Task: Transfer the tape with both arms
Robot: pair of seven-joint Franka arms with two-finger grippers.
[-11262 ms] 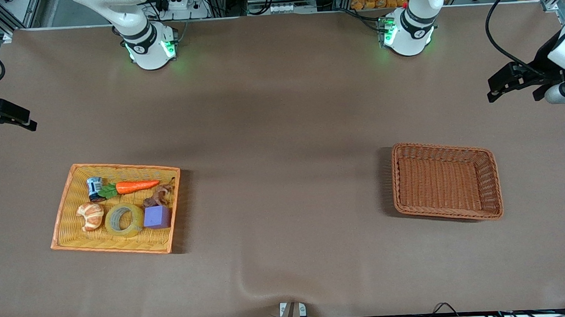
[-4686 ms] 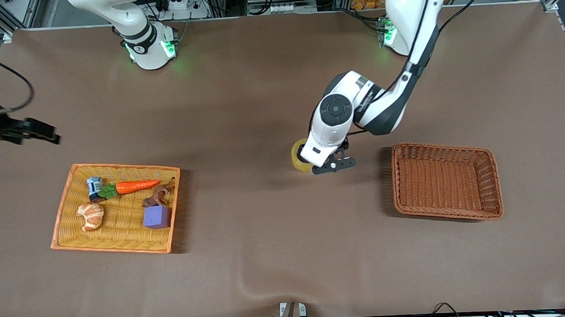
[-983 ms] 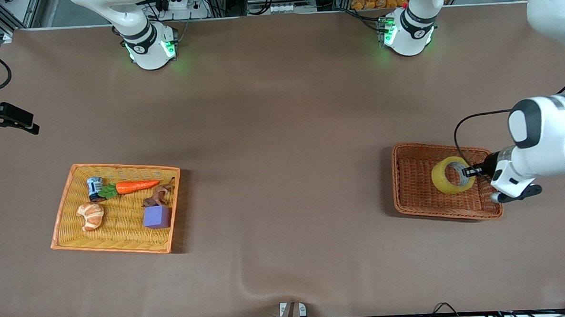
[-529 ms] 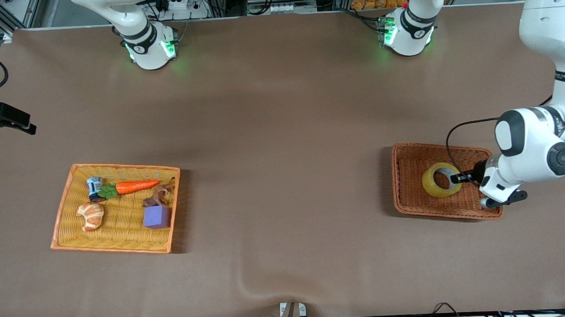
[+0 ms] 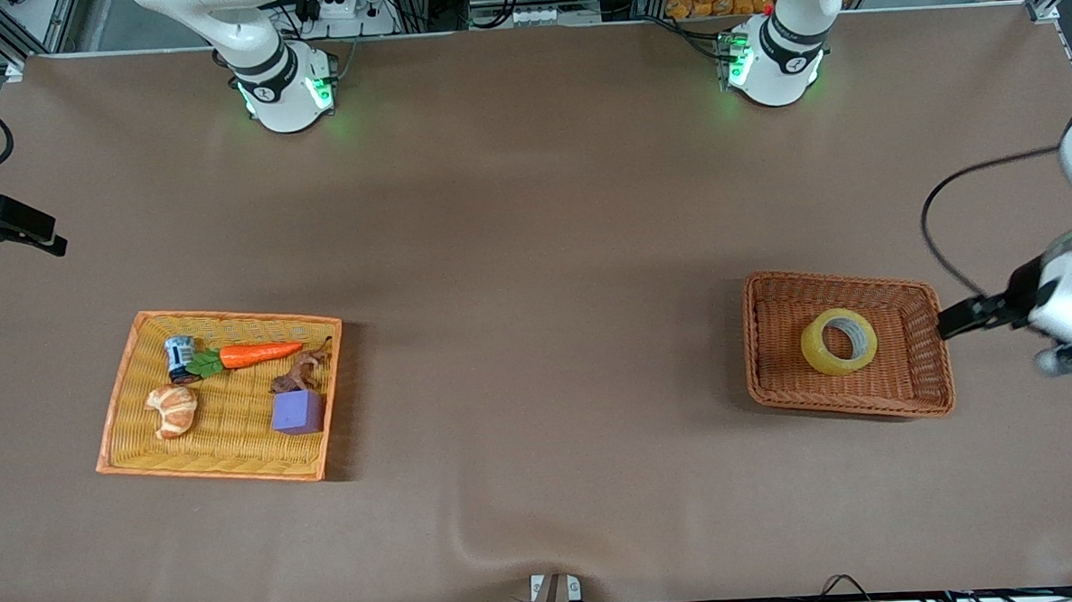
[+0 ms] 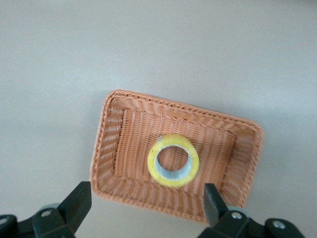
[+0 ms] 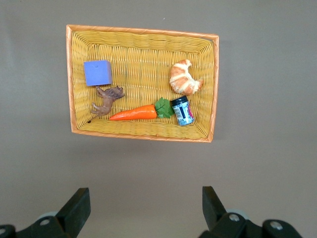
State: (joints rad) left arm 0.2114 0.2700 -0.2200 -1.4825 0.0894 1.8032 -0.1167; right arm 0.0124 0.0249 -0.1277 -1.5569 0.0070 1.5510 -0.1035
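The tape (image 5: 839,341), a translucent yellow roll with a grey-white core, lies flat in the brown wicker basket (image 5: 753,350). Nothing holds it. My left gripper (image 5: 951,323) is open and empty, up in the air over the basket's edge at the left arm's end of the table. In the left wrist view the tape (image 6: 173,159) lies in the middle of the basket (image 6: 178,105), well below the open left gripper (image 6: 147,204). My right gripper (image 5: 48,241) waits open and empty at the right arm's end, seen open in its wrist view (image 7: 146,204).
A yellow wicker tray (image 5: 119,392) at the right arm's end holds a purple cube (image 5: 297,412), a croissant (image 5: 173,410), a carrot (image 5: 253,354), a small can (image 5: 179,355) and a brown toy animal (image 5: 299,373). Bare brown table lies between tray and basket.
My left gripper has let go of the tape, which now rests in the basket, and has pulled up and away toward the left arm's end. The right arm has not moved.
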